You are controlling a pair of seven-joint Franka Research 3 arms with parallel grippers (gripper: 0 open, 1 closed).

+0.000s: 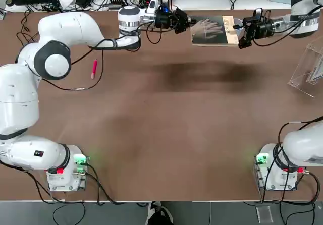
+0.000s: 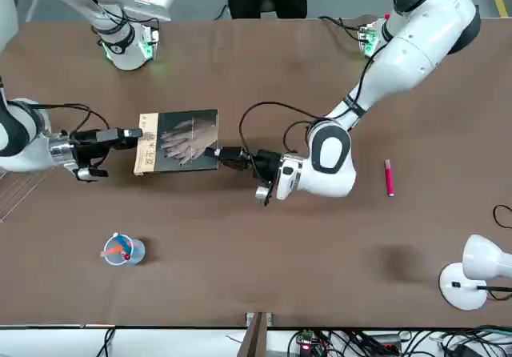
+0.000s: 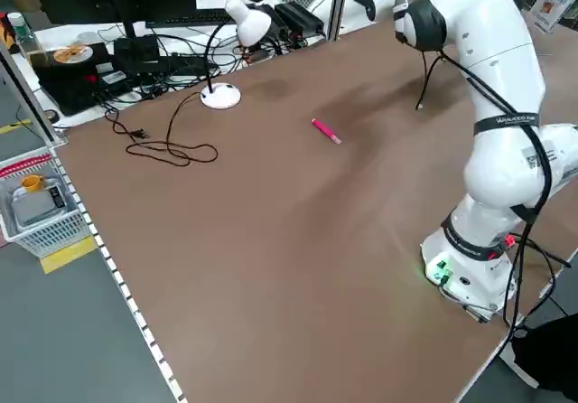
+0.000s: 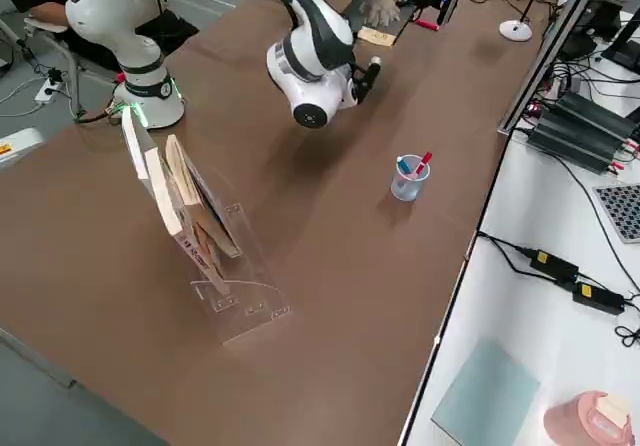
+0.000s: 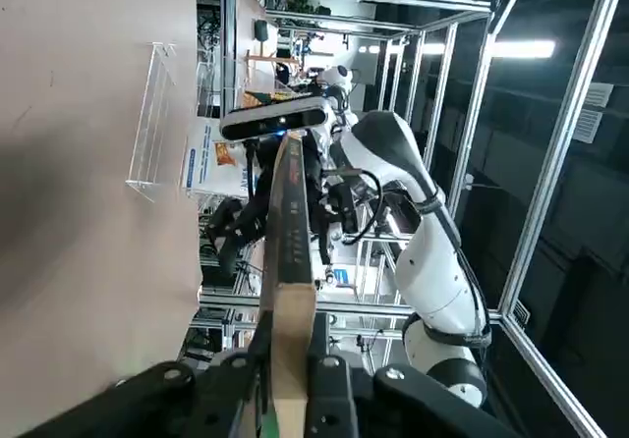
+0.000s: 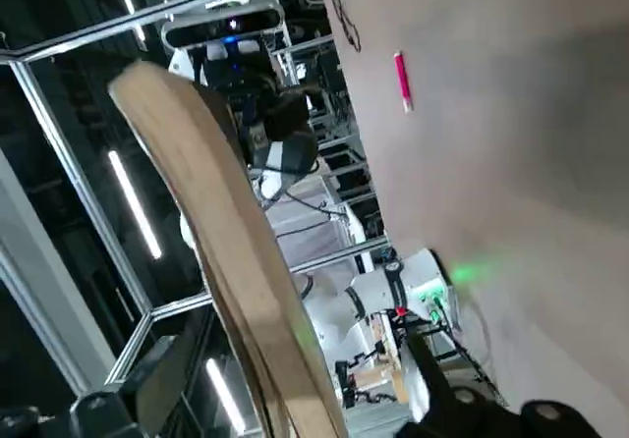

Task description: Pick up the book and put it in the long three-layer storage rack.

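At the far side of the table, the left gripper (image 1: 185, 22) was clenched on the left edge of the book (image 1: 214, 31), holding it flat above the surface. At the book's right edge, the right gripper (image 1: 241, 33) had its fingers spread either side of the tan strip, not clamped. A clean handover seemingly called for the right fingers to close firmly before the left let go. The clear rack (image 1: 309, 66) stood well apart, at the right edge.

Pink pen (image 1: 94, 69), clear pen cup (image 2: 122, 250), lamp (image 2: 472, 270)
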